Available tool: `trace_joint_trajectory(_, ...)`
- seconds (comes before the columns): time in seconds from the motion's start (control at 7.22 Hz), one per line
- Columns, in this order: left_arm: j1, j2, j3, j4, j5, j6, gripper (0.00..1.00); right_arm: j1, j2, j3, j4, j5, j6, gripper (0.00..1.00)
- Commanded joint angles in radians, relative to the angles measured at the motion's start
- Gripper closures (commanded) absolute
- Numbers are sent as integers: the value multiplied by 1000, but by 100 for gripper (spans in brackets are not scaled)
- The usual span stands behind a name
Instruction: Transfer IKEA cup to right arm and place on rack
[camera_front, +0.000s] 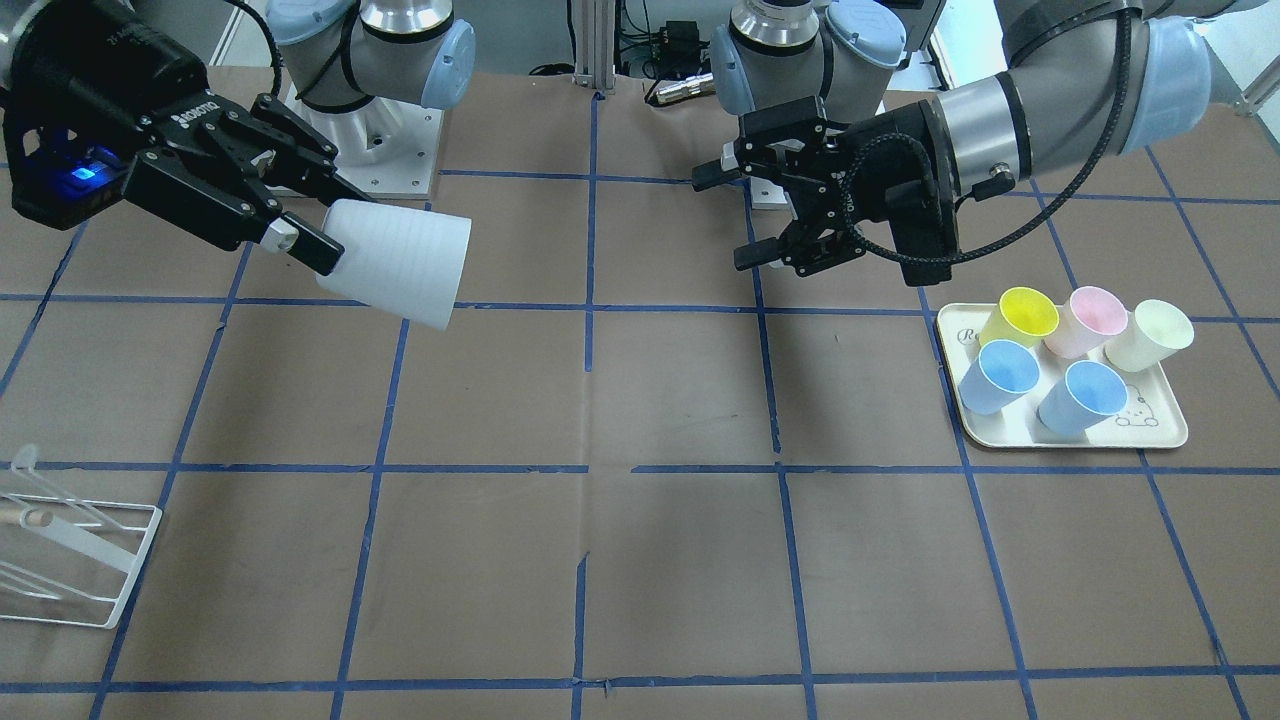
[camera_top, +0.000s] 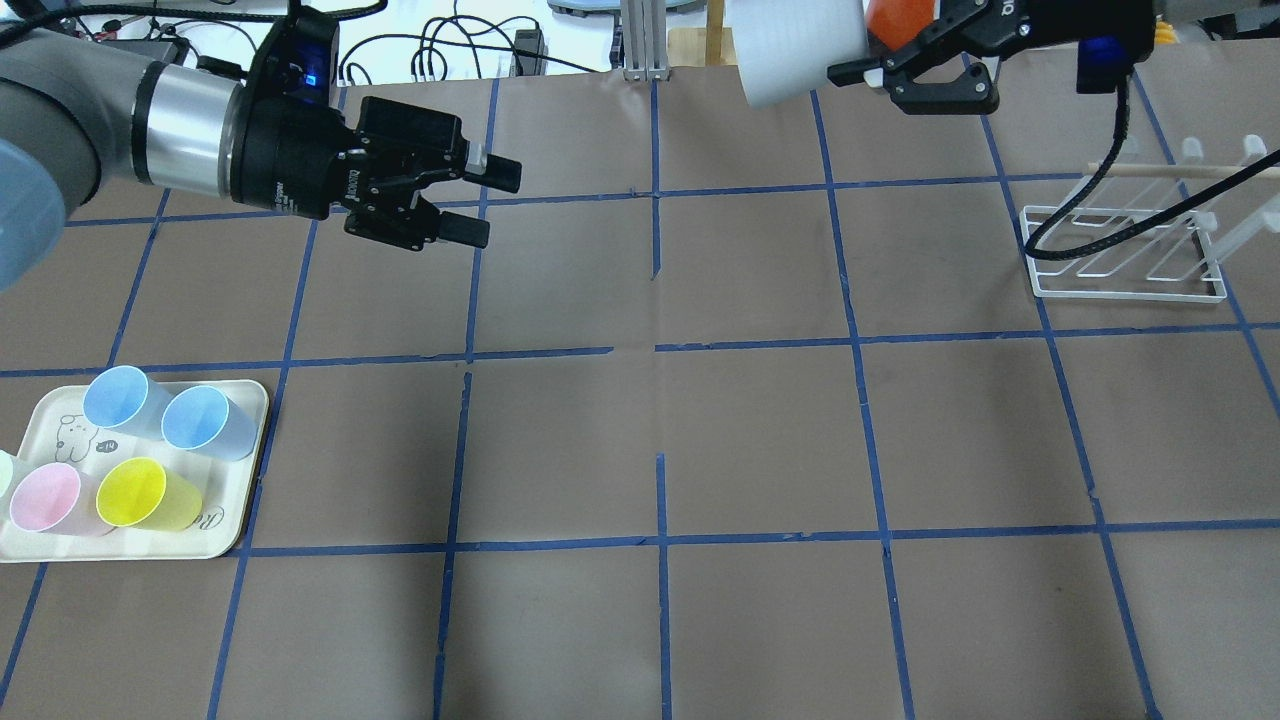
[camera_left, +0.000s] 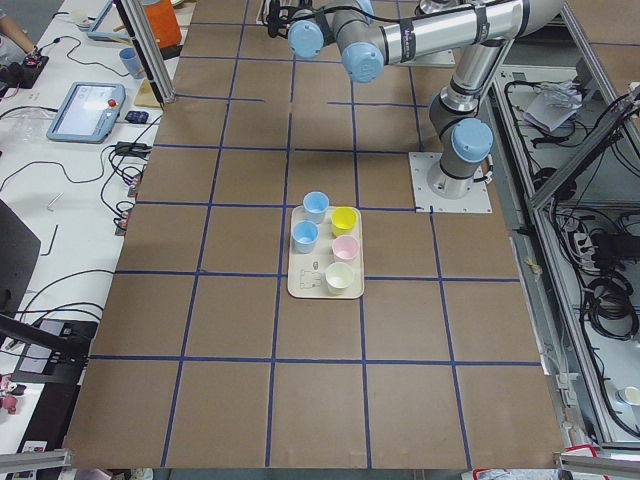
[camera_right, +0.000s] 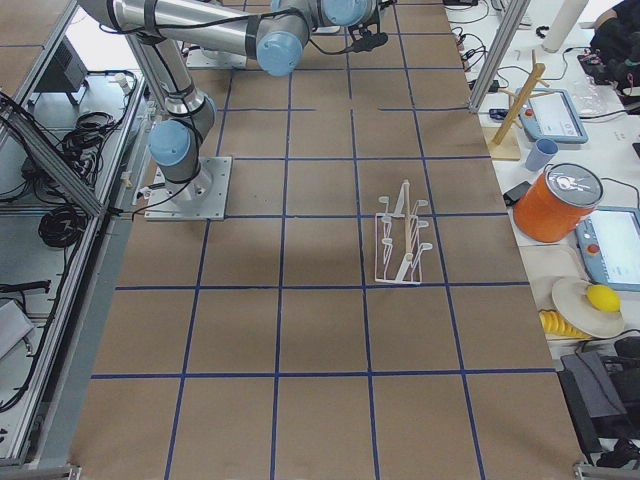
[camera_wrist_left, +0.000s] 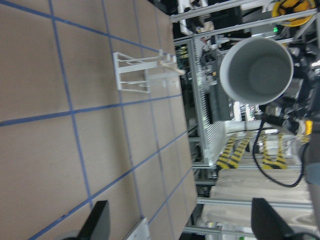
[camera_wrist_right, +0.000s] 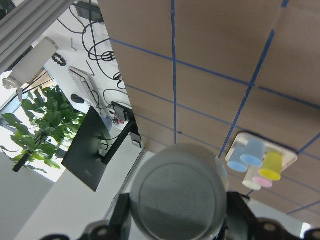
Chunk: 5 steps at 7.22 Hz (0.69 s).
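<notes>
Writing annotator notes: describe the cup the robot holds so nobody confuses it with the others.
On the brown table with blue tape lines, find the right gripper, raised at the end opposite the cream tray. The IKEA cup lies sideways in its fingers, gripped at the narrow end. Unlike the five coloured cups standing on the tray, it is pale grey-white, ridged and off the table.

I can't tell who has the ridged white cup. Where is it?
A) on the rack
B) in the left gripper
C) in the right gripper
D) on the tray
C: the right gripper is shut on the IKEA cup in the air; the left gripper is open and empty.
</notes>
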Motion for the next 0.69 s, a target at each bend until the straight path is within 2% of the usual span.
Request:
trace_joint_trajectory(0.0,-4,-30,33,148,335,-111,0,-2,9,-29,92,-239,-418,100)
trace_joint_trajectory(0.14,-15,-39,32,228,444,-141,0,-2,32,-76,149,-419,-654,100)
trace_joint_trajectory(0.28,-53,-36,36,230,634,-141,0,-2,81,-148,189,-602,-843,100)
trace_joint_trajectory(0.42,-94,-27,43,230,762,-143,0,0,125,-230,203,-744,-951,100)
trace_joint_trajectory(0.55,-117,-41,88,244,819,-147,0,0,173,-292,203,-827,-995,100)
